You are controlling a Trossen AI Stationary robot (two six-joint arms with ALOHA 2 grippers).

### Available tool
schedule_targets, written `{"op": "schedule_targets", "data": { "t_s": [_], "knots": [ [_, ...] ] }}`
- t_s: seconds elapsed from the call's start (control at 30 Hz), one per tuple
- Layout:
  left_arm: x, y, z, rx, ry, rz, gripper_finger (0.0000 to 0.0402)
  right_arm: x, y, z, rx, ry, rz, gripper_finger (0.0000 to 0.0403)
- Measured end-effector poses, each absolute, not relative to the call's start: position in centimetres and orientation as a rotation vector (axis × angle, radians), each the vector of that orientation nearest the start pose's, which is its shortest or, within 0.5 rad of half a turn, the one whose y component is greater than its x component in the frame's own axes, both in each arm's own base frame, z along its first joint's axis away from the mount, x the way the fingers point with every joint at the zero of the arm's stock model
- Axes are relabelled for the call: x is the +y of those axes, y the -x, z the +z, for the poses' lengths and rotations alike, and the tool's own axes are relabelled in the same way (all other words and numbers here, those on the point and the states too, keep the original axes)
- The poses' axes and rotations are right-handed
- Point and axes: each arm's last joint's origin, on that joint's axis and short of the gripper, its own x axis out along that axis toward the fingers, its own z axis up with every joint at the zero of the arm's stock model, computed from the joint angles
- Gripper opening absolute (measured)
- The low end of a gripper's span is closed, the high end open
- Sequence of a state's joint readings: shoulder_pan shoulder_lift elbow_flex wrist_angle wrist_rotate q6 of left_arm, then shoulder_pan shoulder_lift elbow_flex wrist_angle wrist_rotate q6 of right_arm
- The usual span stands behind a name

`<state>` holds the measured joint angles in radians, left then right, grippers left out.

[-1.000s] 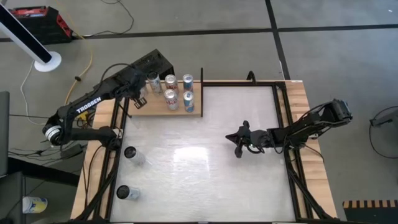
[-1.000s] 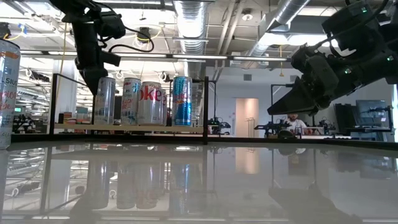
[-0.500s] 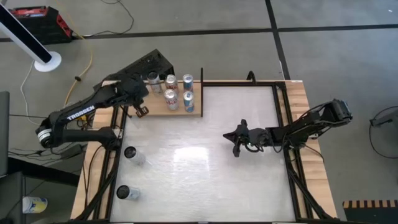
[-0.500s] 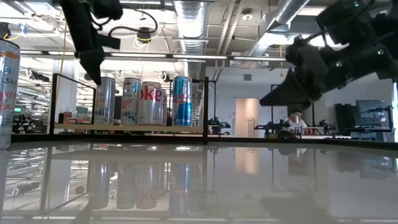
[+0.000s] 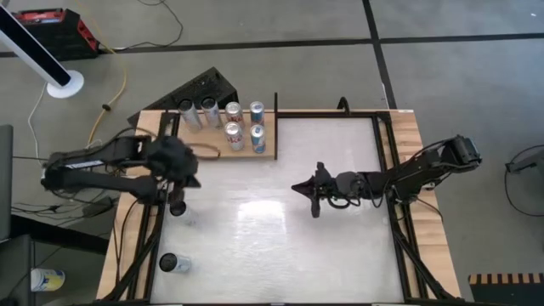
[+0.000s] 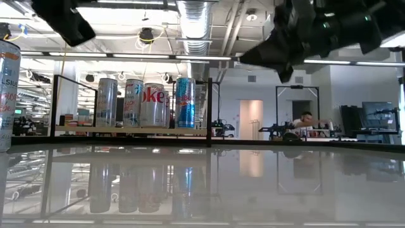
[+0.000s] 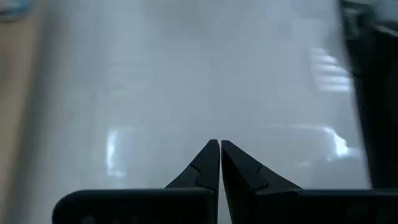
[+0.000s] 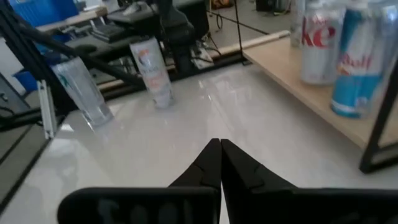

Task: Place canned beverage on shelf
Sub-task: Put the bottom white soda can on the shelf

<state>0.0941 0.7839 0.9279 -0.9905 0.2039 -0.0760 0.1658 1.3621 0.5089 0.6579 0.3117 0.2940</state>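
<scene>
The shelf (image 5: 228,146) sits at the far left corner of the tabletop (image 5: 280,229), a light-wood plank with thin black uprights. On it stand six cans (image 5: 233,112) in two rows: four along the back edge and two in front, the blue-and-silver ones at the end nearest the tabletop's middle. In the low view they line up on the plank, the blue can (image 6: 185,102) last, just beside the black upright.

My left end effector (image 5: 180,180) hangs over the left edge of the tabletop, in front of the shelf and apart from it, its fingers pressed together with nothing between them. Right below it stands a loose can (image 5: 177,207), and another can (image 5: 168,263) stands nearer the front left corner, well apart from the shelf.

My right end effector (image 5: 299,187) reaches out above the middle of the tabletop, pointing toward the left side, its fingers also pinched closed and empty. Past its tips, the wrist view shows the two loose cans and a corner of the shelf with its red-lettered can (image 8: 322,42).
</scene>
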Motion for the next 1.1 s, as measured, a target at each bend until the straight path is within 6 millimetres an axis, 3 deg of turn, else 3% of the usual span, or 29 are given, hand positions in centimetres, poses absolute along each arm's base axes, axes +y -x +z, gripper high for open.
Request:
{"op": "schedule_targets", "data": {
  "t_s": [0.13,0.37,0.6,0.83,0.97,1.1],
  "knots": [
    [-1.6,-12.4,31.5,0.837,0.158,-0.195,0.0,3.5,-27.0,20.9,0.153,-0.239,-0.179,0.0027],
    [-3.6,-11.8,31.5,0.845,0.07,-0.311,0.0019,3.2,-27.1,21.3,0.139,-0.206,-0.28,0.0027],
    [-4.6,-11.7,31.6,0.863,0.118,-0.374,0.0091,3.1,-27.1,21.3,0.135,-0.203,-0.309,0.0027],
    [-5.3,-12.2,32.4,0.75,0.122,-0.447,0.0182,3.1,-27.1,21.2,0.139,-0.201,-0.31,0.0027],
    [-6.8,-13.1,33.5,0.64,0.194,-0.633,0.0221,3.1,-27.0,20.9,0.173,-0.189,-0.314,0.0027],
    [-9.3,-13.6,33.8,0.608,0.182,-0.818,0.0233,3.1,-27.0,20.8,0.184,-0.187,-0.315,0.0027]
  ]
}}
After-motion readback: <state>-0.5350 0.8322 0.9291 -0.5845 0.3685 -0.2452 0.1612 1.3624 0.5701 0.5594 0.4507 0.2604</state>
